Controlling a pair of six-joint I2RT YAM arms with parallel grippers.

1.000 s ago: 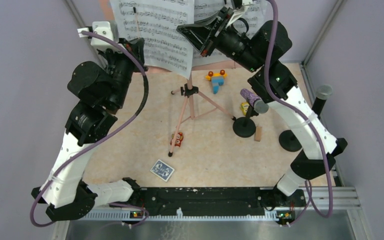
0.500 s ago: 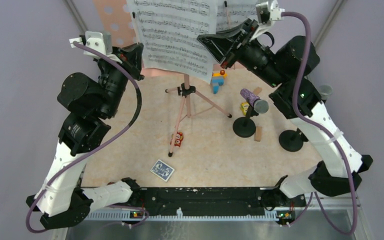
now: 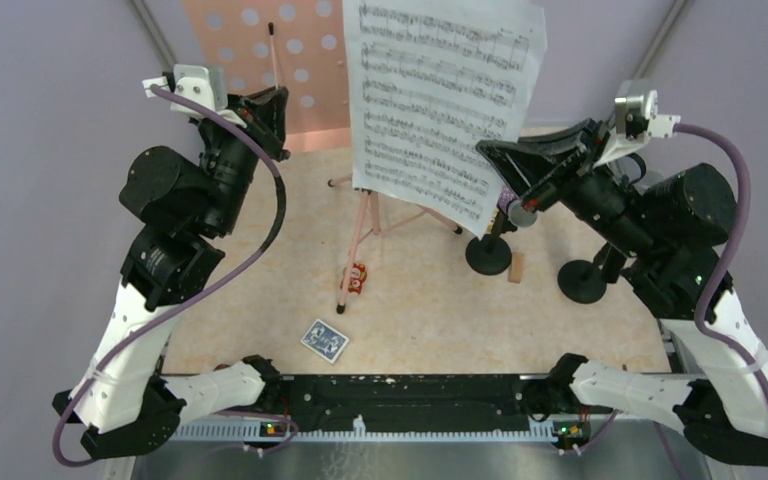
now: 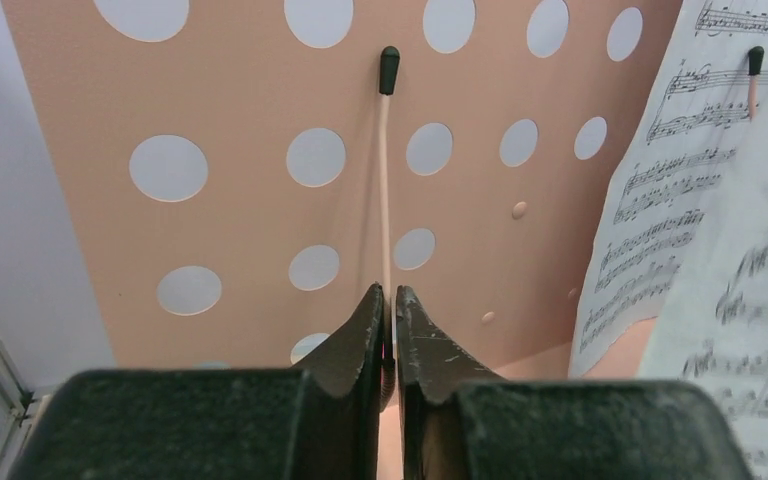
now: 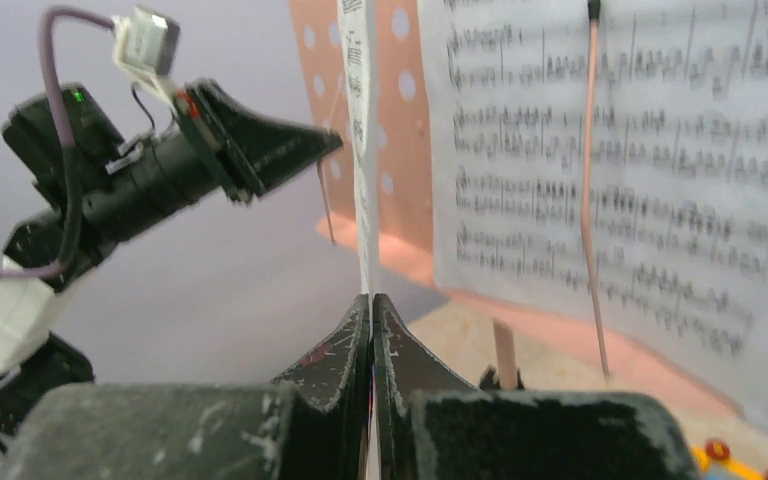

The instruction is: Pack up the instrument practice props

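Observation:
The salmon-pink music rack (image 3: 222, 35) (image 4: 250, 90) stands on tripod legs (image 3: 365, 230) at the back. My left gripper (image 3: 278, 95) (image 4: 387, 292) has its jaws nearly together around the rack's thin page-holder wire (image 4: 385, 190). My right gripper (image 3: 490, 152) (image 5: 371, 297) is shut on a white sheet-music page (image 3: 440, 100) (image 5: 365, 150), held off the rack to the right. Another page (image 5: 660, 150) (image 4: 660, 200) stays on the rack under a second wire. A purple-glitter microphone (image 3: 510, 205) sits in a black holder (image 3: 488, 255). A second holder base (image 3: 582, 282) stands partly behind my right arm.
A blue card pack (image 3: 324, 340) lies near the front. A small red toy (image 3: 358, 277) sits by a tripod foot, and a wooden block (image 3: 516, 267) lies beside the first holder. Purple walls close in on both sides.
My right gripper has drawn the page rightward and away from the rack, baring the rack's left half. The left gripper stays at the wire, with its jaws eased slightly.

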